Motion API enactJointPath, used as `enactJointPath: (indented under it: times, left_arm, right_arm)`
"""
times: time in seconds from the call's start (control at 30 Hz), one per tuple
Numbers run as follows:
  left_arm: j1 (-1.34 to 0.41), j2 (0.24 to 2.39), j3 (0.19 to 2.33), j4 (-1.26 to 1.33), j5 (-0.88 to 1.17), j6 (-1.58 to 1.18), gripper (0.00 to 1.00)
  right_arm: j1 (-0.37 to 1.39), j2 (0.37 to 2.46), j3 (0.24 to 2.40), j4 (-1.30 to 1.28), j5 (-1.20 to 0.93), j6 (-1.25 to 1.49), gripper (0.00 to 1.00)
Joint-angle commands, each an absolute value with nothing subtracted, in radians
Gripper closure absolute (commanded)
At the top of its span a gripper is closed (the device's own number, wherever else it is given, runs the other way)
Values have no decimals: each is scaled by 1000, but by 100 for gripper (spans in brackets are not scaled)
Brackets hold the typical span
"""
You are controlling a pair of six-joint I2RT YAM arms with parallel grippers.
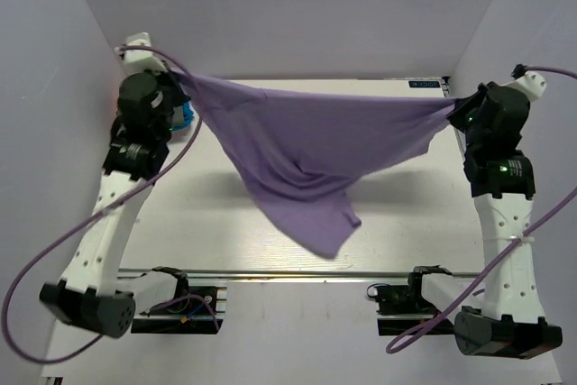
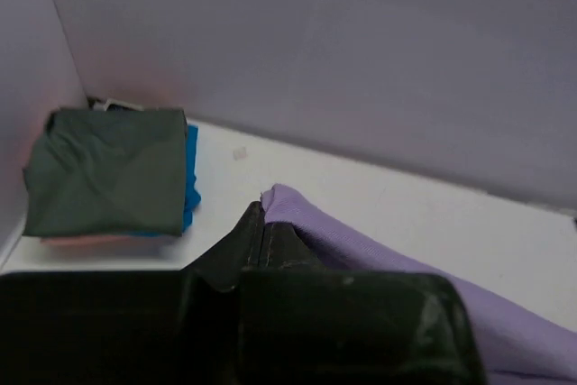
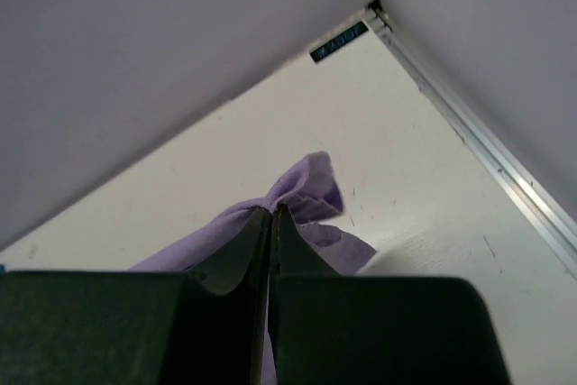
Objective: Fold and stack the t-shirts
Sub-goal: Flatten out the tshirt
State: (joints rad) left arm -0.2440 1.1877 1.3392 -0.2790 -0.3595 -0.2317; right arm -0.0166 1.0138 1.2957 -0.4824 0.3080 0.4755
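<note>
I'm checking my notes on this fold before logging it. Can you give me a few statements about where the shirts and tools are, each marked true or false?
1. The lavender t-shirt is stretched between the left tool and the right tool. True.
2. The left tool is open. False: it is shut on the shirt's edge.
3. A folded olive-grey shirt tops the stack. True.
4. The stack sits at the table's far right corner. False: it is at the far left, with a blue shirt under the olive-grey one.
</note>
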Motion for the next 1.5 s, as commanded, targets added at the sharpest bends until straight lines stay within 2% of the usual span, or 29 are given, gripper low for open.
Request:
enactJointPath:
  times: [0.0, 0.47, 0.77, 0.97, 1.1, 1.2, 1.23, 1.27, 1.3, 1.43, 1.47]
  left_arm:
    - [-245, 1083, 1429, -325, -426, -184, 100]
    - [-245, 873, 1782, -471, -342, -89, 100]
    - [-245, 845, 1890, -520, -281, -89, 100]
    - [-245, 845, 1850, -517, -262, -98, 100]
    - [-245, 845, 1731, -461, -250, -123, 100]
    - [-256, 836, 1515, -370, -268, -176, 100]
    - [-256, 836, 1397, -348, -281, -192, 100]
    - [-256, 853, 1337, -325, -316, -210, 100]
    - [-256, 888, 1225, -283, -325, -254, 100]
    - [-244, 1035, 1019, -142, -296, -339, 100]
    - [-244, 1139, 997, -105, -296, -339, 100]
  right_arm:
    - [-18, 976, 1419, -503, 368, 428, 100]
    - [-14, 822, 1765, -584, 321, 282, 100]
    - [-14, 756, 1822, -612, 310, 273, 100]
    - [-14, 756, 1787, -615, 292, 293, 100]
    - [-15, 738, 1596, -560, 250, 340, 100]
    - [-17, 694, 1380, -465, 158, 409, 100]
    - [-17, 686, 1195, -362, 123, 431, 100]
    - [-17, 686, 1137, -327, 111, 446, 100]
    - [-15, 686, 973, -216, 77, 474, 100]
    - [-15, 791, 735, -13, 41, 508, 100]
    - [-15, 892, 712, 38, 32, 509, 100]
